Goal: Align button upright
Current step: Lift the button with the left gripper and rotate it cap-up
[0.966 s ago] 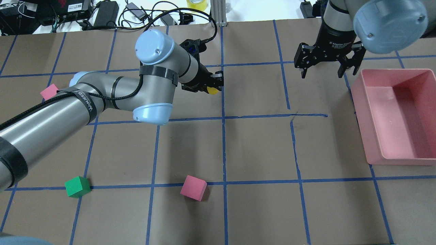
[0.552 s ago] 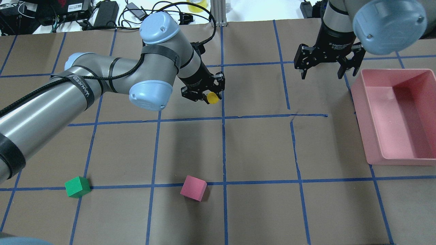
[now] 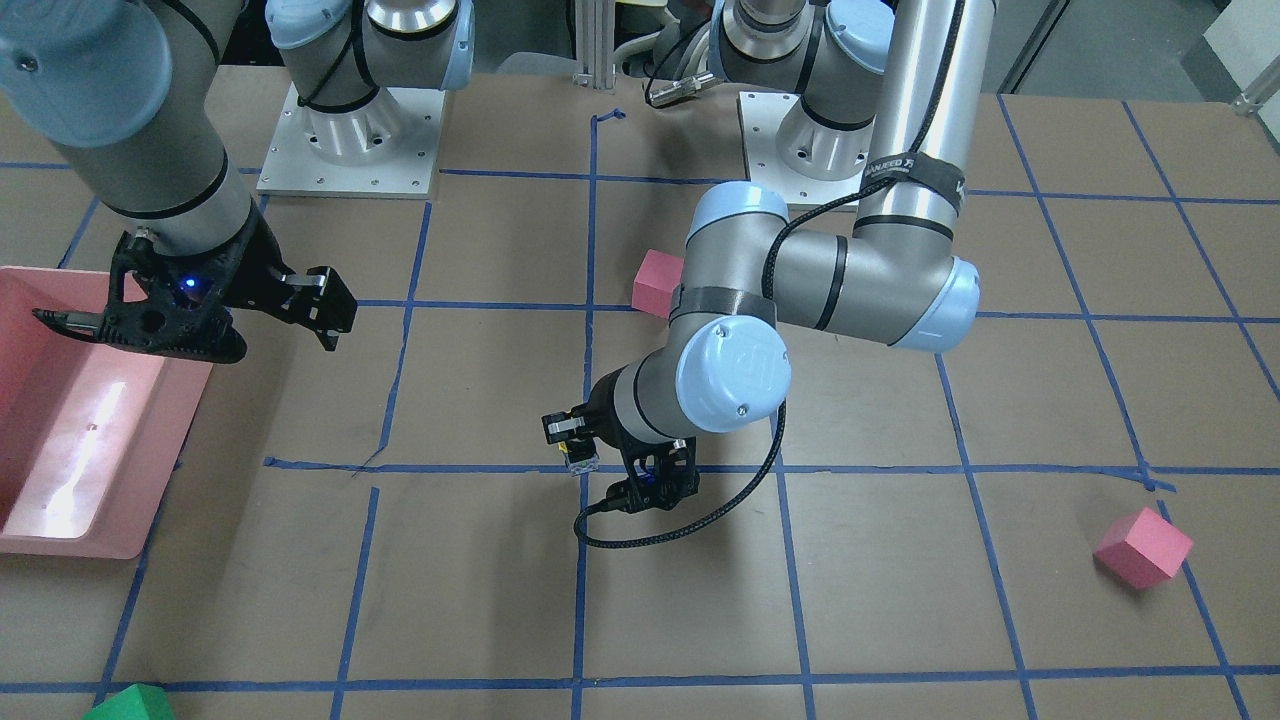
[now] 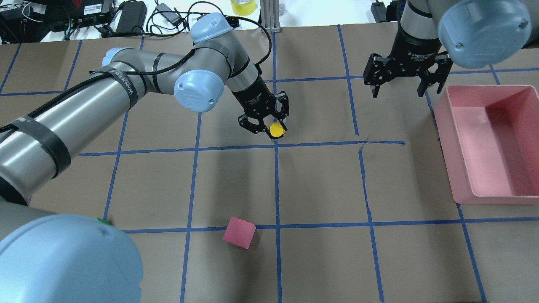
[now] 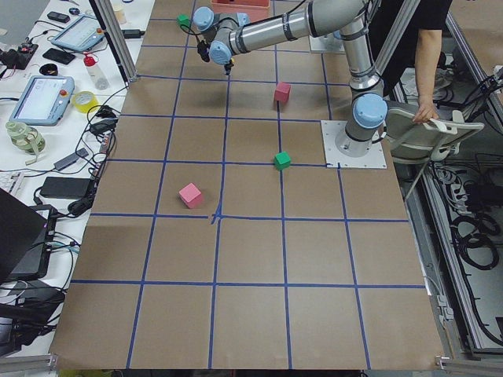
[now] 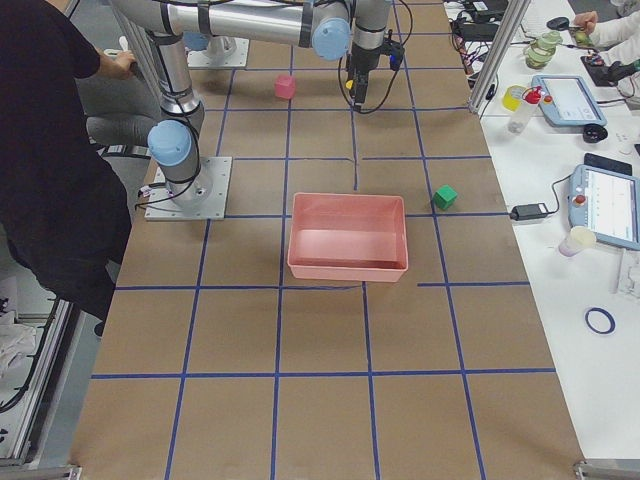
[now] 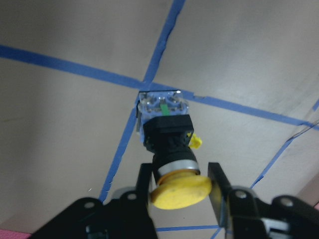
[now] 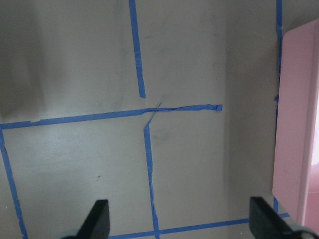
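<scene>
Brown-papered tabletop (image 4: 320, 185), gridded in blue tape; bench of cables and chargers beyond far edge.

Item 1: button (image 7: 168, 133). Pinched by left fingers (image 7: 215, 189) at the neck just under the yellow cap. Cap toward the wrist camera, clear-and-grey base pointing down at a tape crossing near tabletop centre. Close to vertical, slightly tilted. Base still above the paper, not touching it.

Item 2: right fingers (image 8: 98, 221). Spread wide, empty, hanging above bare paper just beside the pink bin (image 4: 484, 198). Idle, by the look of it.

Item 3: bystanders (none part of the job). Pink cube (image 4: 239, 232) nearer the robot, three more cubes, one pink and two green (image 5: 282, 160), elsewhere on the grid.

Progress, as judged: pickup and reorientation apparently done, with cap up and base down. Left to do: lowering until the base sits flat, loosening the grip, backing away without tipping. Small footprint under a wide cap, so likely to topple if released off-square.

Writing: white lettering on the black strap (image 4: 126, 86) round the left arm, roughly "WAN…", remainder unclear. White print on the right wrist (image 4: 421, 54), "Adaptive" legible, the rest too small. Green mark on button base, no readable text.
</scene>
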{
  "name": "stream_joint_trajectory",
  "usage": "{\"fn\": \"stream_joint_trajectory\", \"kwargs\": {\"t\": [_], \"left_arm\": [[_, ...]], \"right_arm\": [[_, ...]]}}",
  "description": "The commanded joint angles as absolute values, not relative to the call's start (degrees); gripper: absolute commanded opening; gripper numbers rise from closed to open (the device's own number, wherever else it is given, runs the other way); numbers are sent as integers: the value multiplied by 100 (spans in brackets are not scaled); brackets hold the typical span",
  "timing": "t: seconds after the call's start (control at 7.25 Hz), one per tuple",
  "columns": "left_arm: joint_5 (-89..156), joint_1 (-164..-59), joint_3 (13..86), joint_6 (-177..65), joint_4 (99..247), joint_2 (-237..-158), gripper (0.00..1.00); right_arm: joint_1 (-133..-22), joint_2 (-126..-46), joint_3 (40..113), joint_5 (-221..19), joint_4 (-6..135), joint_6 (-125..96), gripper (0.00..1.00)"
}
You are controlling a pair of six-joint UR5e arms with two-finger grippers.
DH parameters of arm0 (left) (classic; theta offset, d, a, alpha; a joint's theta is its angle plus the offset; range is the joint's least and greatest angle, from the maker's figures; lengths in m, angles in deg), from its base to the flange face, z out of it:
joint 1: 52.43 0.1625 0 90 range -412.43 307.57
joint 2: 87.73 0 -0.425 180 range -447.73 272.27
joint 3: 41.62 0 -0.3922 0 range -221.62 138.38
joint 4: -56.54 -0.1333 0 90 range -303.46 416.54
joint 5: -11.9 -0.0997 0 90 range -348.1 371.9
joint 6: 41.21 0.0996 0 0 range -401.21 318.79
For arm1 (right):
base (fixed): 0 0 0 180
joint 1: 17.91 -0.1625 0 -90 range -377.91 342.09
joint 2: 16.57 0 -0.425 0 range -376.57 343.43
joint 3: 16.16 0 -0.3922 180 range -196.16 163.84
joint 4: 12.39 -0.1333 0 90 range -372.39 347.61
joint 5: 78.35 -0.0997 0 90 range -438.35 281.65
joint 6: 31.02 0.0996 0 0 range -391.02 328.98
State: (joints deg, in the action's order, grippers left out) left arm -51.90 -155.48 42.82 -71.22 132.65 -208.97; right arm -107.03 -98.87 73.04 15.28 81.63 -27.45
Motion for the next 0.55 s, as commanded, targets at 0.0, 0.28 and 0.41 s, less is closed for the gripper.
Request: {"fn": "stream_joint_trajectory", "kwargs": {"t": [0.0,0.28,0.41], "left_arm": [[-5155,-15475,4081,-7083,13520,-21121,0],[-5094,-15412,4170,-7136,13511,-21244,7],[-4885,-15404,4170,-7127,13502,-21288,11]], "right_arm": [[-10703,-9998,7305,1491,8165,-3247,100],[-10703,-10007,7296,1491,8165,-3427,100],[-10703,-10007,7296,1473,8165,-3427,100]]}}
